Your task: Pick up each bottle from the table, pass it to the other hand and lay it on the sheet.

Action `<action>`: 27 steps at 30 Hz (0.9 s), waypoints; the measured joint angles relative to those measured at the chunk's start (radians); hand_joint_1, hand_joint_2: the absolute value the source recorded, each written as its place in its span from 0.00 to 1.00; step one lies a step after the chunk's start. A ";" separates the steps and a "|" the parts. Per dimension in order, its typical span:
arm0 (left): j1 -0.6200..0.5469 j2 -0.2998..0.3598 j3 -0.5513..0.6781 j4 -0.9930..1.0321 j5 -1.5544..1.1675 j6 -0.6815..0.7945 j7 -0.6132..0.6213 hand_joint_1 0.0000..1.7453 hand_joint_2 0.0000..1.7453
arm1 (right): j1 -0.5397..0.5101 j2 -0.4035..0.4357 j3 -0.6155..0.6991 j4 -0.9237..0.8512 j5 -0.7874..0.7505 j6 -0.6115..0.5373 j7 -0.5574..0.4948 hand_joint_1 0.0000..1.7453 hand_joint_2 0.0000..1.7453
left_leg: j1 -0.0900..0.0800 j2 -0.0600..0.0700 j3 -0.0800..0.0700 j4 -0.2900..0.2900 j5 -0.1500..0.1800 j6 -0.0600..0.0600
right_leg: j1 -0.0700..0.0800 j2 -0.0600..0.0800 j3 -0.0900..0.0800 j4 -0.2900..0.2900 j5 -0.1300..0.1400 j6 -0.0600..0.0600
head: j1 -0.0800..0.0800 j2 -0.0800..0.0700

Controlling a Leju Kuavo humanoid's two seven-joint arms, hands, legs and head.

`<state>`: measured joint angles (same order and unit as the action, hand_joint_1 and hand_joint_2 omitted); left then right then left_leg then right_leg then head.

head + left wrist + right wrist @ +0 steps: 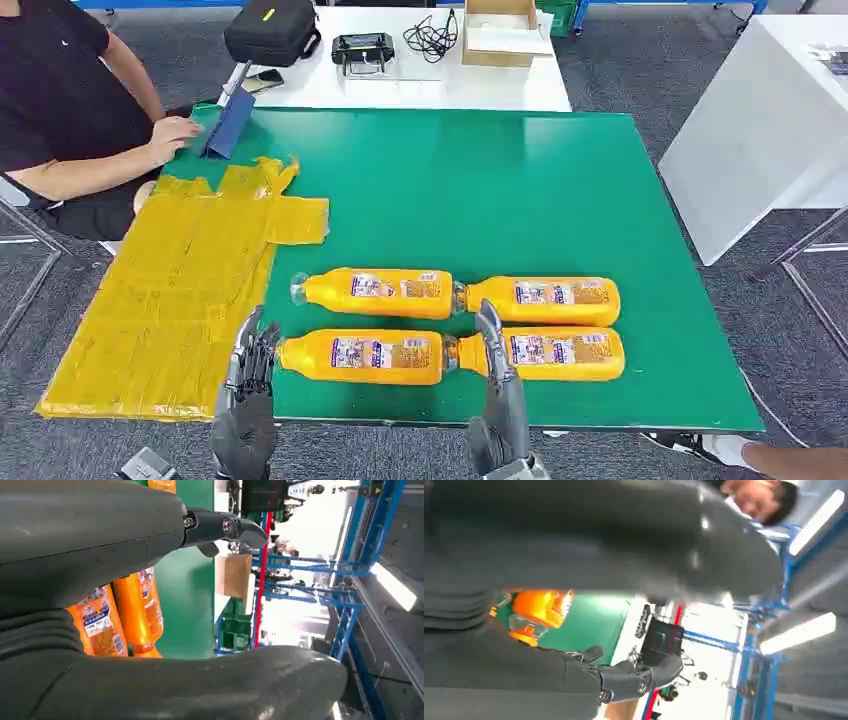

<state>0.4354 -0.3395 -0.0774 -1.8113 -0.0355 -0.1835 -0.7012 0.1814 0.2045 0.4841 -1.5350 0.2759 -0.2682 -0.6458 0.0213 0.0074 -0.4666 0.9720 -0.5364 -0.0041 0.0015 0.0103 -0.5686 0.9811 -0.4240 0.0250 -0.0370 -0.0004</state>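
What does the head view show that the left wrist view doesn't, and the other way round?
Head view alone: the yellow sheet, all four bottles in two rows, the right hand, and a seated person. Left wrist view alone: most of the blue racking and green crates past the table's far end. Both: the left hand with fingers apart and holding nothing, orange bottles, the green table and the cardboard box.

Printed labels on the four orange bottles (pixel 375 293) at lower centre of the frame, too small to read.
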 measured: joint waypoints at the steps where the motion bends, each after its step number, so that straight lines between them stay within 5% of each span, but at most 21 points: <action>1: 0.000 0.000 -0.001 -0.002 -0.004 0.006 0.000 0.00 0.00 | -0.008 0.000 0.002 0.002 0.029 -0.003 0.014 0.00 1.00 | 0.000 0.000 0.000 0.000 0.000 0.000 | 0.000 0.000 0.000 0.000 0.000 0.000 | 0.000 0.000; 9: -0.029 0.003 -0.038 0.002 -0.025 0.095 0.000 0.00 0.00 | -0.133 0.016 0.011 0.030 0.359 -0.186 0.134 0.00 1.00 | 0.000 0.000 0.002 0.000 0.001 0.000 | 0.000 0.000 0.002 0.000 0.000 0.000 | 0.000 0.000; 12: -0.052 0.010 -0.059 0.021 -0.006 0.097 0.000 0.00 0.00 | -0.212 -0.004 0.016 0.087 0.440 -0.097 0.251 0.00 1.00 | 0.000 0.000 0.004 0.000 0.001 0.000 | 0.000 0.000 0.003 0.000 0.001 0.000 | 0.000 0.000; 27: -0.083 0.026 -0.045 0.077 -0.010 0.014 0.000 0.00 0.00 | -0.537 -0.090 0.118 0.393 0.538 0.209 0.387 0.00 1.00 | 0.000 0.000 0.004 0.000 0.001 0.000 | 0.000 0.000 0.003 0.001 0.000 0.000 | 0.000 0.000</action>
<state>0.3520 -0.3140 -0.1229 -1.7346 -0.0450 -0.1694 -0.7012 -0.3560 0.1144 0.6023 -1.1423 0.8141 -0.0592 -0.2590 0.0213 0.0074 -0.4630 0.9723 -0.5356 -0.0040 0.0013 0.0103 -0.5651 0.9817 -0.4235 0.0252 -0.0374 -0.0004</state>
